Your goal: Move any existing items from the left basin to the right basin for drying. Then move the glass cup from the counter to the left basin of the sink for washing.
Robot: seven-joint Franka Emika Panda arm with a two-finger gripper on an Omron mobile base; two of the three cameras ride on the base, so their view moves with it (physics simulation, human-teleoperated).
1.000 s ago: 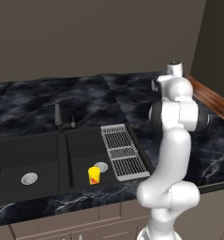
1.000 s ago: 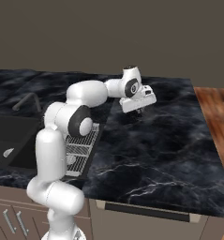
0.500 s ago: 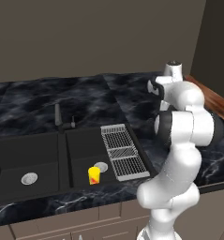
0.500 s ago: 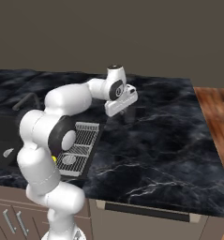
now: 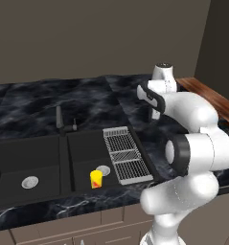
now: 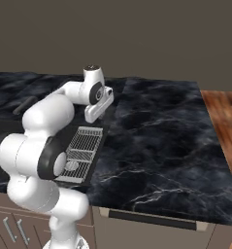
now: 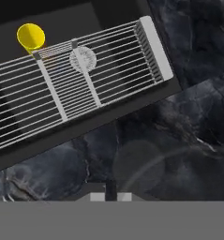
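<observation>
Swinging left since earlier, the gripper (image 6: 94, 115) now hangs over the counter (image 6: 156, 131); below it lies the wire rack (image 7: 85, 84). Finger spread: cannot tell.

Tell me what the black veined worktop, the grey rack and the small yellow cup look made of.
The black veined worktop looks like polished marble: glossy, with thin white veins. The grey rack looks like metal wire: thin parallel bars in a pale frame. The small yellow cup looks like opaque plastic, though ceramic is possible.
</observation>
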